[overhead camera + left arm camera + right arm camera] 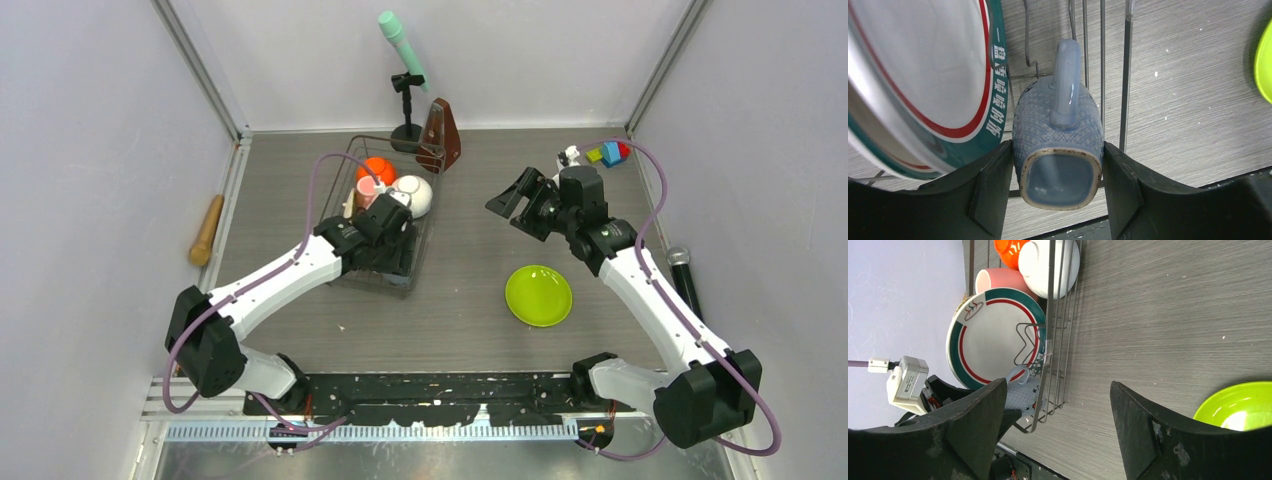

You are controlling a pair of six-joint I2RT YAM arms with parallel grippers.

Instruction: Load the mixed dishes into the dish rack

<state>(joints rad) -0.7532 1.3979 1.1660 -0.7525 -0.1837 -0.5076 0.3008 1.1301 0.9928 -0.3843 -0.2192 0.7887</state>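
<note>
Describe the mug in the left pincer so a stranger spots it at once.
Find the dark wire dish rack left of centre on the table. At its near end, beside the upright red-and-green-rimmed white plate, the left pincer grips the blue mug. It alone is pale blue, with a woven texture and squarish base.

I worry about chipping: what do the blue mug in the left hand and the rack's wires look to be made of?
Blue mug: likely glazed ceramic, with a glossy handle, an embossed weave pattern on the body and a bare tan ring around the foot. Dish rack: thin metal wire with a dull grey finish; whether it is plated or coated cannot be told.
</note>
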